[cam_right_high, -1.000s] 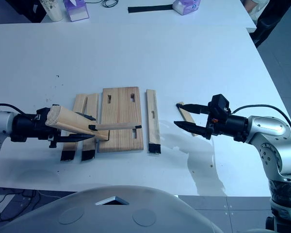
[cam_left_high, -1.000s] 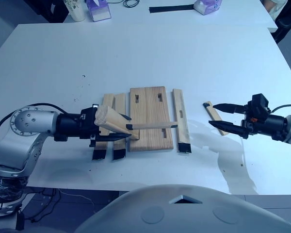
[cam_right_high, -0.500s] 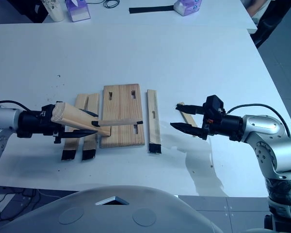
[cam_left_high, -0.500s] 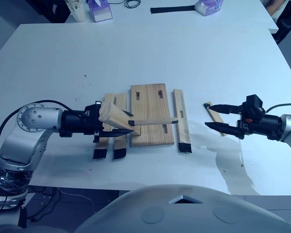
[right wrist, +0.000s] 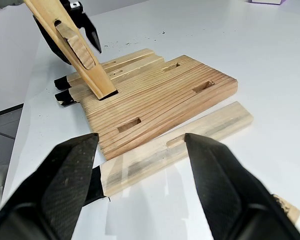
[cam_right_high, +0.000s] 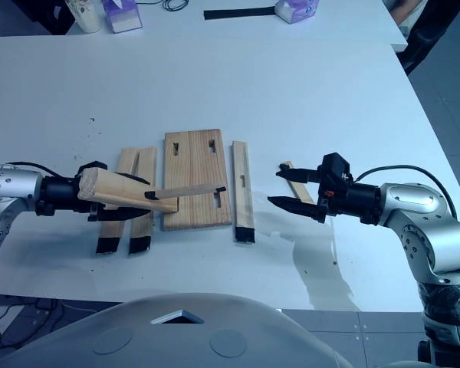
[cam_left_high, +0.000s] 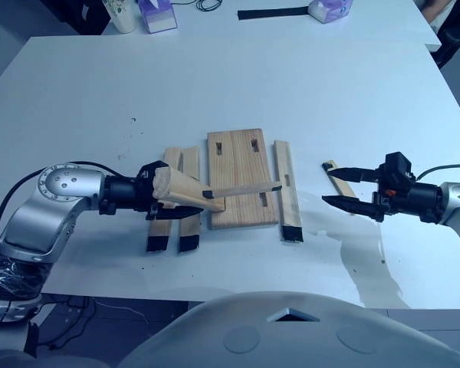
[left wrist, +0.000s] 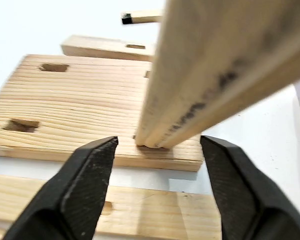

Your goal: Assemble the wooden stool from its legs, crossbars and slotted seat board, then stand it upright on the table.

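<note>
My left gripper (left wrist: 158, 144) is letting go of the thick end of a tapered wooden leg (cam_left_high: 185, 195). A thin crossbar (cam_left_high: 245, 189) sticks out of this leg sideways, over the slotted seat board (cam_left_high: 241, 165). The leg's narrow tip sits at the board's left edge. Two more legs (cam_left_high: 176, 218) lie side by side on the table left of the board, and another leg (cam_left_high: 287, 192) lies to its right. My right gripper (cam_left_high: 336, 186) is open well above the table. Its fingers stand to one side of a short crossbar (cam_left_high: 337, 178) lying there.
The white table (cam_left_high: 253, 84) stretches far behind the parts. At the back stand two tissue boxes (cam_left_high: 155, 15) (cam_left_high: 327, 9), a cup (cam_left_high: 123, 15) and a black strip (cam_left_high: 272, 13). The table's front edge (cam_left_high: 215, 290) runs just below the grippers.
The head view has hardly shifted. My left wrist has rolled, so the leg now covers part of the fingers. The right gripper has edged slightly left.
</note>
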`<state>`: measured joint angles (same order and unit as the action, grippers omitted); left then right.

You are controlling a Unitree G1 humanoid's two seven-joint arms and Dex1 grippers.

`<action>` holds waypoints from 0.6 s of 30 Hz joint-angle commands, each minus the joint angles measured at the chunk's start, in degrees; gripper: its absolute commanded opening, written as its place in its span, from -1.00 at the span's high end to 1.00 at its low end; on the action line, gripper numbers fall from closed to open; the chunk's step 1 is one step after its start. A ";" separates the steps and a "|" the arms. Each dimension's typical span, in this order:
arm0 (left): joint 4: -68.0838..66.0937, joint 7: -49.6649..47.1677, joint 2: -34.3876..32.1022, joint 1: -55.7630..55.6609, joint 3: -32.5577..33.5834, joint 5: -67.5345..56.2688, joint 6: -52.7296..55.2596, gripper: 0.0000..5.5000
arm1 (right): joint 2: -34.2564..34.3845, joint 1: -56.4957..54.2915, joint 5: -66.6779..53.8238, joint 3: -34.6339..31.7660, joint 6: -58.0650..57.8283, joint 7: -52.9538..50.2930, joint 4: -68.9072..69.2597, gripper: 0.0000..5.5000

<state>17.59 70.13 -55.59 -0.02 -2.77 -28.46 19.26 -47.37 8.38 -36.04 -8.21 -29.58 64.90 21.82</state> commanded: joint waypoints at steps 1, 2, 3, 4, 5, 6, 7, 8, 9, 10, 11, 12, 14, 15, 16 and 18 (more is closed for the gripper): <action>-0.35 1.16 -1.31 -0.54 2.62 -0.09 -0.04 -0.14 | 0.05 1.30 -0.26 -0.55 0.04 -0.71 1.23 -0.15; -0.28 1.21 -1.47 -0.37 3.56 -0.26 -0.01 -0.14 | 0.13 1.59 -0.26 -0.62 0.10 -0.87 1.40 -0.15; -0.16 1.04 -1.84 -0.13 5.05 -0.92 0.81 -0.14 | 0.19 2.13 -0.33 -0.86 0.15 -1.04 1.68 -0.15; -0.13 1.02 -2.41 0.43 6.58 -1.22 1.29 -0.14 | 0.25 2.91 -0.40 -1.26 0.22 -1.26 2.07 -0.15; 0.10 0.60 -2.95 1.56 8.26 -1.32 2.01 -0.14 | 0.32 3.84 -0.48 -1.77 0.29 -1.50 2.53 -0.15; 0.68 -0.06 -3.30 3.14 9.84 -1.33 2.84 -0.14 | 0.42 4.85 -0.55 -2.33 0.36 -1.77 3.06 -0.15; 1.92 -1.02 -3.28 5.49 11.69 -1.33 3.76 -0.14 | 0.54 5.95 -0.62 -3.00 0.44 -2.07 3.63 -0.15; 3.59 -3.41 -2.50 7.74 13.57 -1.31 5.38 -0.14 | 0.73 7.16 -0.72 -3.77 0.52 -2.47 4.25 -0.15; 5.85 -6.42 -1.37 9.99 15.50 -2.34 8.45 -0.14 | 0.96 8.47 -0.83 -4.67 0.60 -2.96 4.94 -0.15; 8.65 -9.64 0.20 12.39 17.43 -3.51 11.32 -0.14 | 1.22 9.81 -0.98 -5.68 0.66 -3.46 5.68 -0.15; 11.17 -13.30 1.72 13.92 18.54 -4.12 14.10 -0.14 | 1.58 11.50 -1.20 -6.96 0.74 -3.95 6.56 -0.15; 14.68 -18.13 4.15 16.33 20.25 -5.77 18.32 -0.14 | 1.91 12.93 -1.39 -8.20 0.80 -4.44 7.29 -0.15; 19.85 -26.11 7.95 19.90 22.50 -7.62 25.51 -0.14 | 2.53 14.98 -1.59 -10.09 0.80 -5.27 8.53 -0.15; 21.70 -29.30 9.34 21.27 23.31 -8.54 28.98 -0.14 | 2.84 15.94 -1.70 -10.86 0.81 -5.64 9.14 -0.15; 22.63 -32.01 10.34 22.22 24.02 -8.72 31.94 -0.21 | 3.02 16.74 -1.80 -11.41 0.86 -5.93 9.61 -0.15; 24.24 -36.07 11.28 23.40 24.56 -8.42 36.01 -0.31 | 3.29 17.62 -2.03 -11.92 0.77 -6.51 10.23 -0.15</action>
<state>39.99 37.94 -44.93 22.43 20.60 -37.14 51.35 -44.49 25.22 -37.57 -18.83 -29.12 59.21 30.92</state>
